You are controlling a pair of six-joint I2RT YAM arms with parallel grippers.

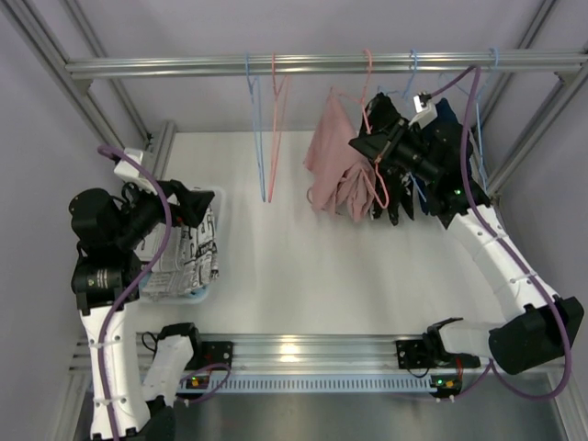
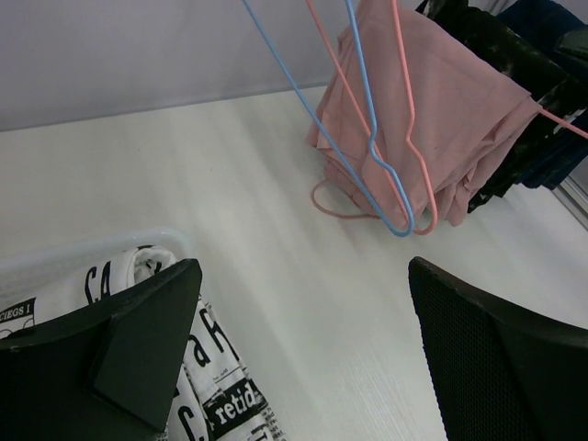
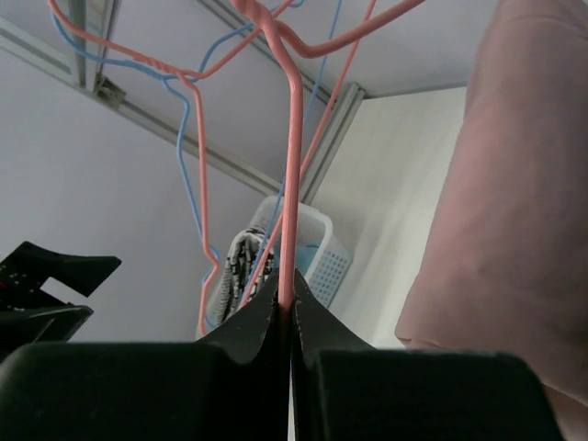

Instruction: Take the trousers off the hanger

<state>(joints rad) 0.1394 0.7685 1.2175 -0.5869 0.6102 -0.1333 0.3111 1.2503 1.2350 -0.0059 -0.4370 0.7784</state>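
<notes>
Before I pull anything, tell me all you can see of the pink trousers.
The pink trousers are plain dusty pink soft cloth, folded over a pink wire hanger that hooks on the metal rail. They hang bunched and creased, with a cord loop dangling at the lower edge. Dark clothes hang just beyond them. The right gripper is shut on the hanger wire beside them, not on the cloth.

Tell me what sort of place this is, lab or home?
Most likely a lab test cell, not a home: an aluminium frame rail hung with wire hangers, robot arms bolted to the edge of a white table, and plain walls all round.
</notes>
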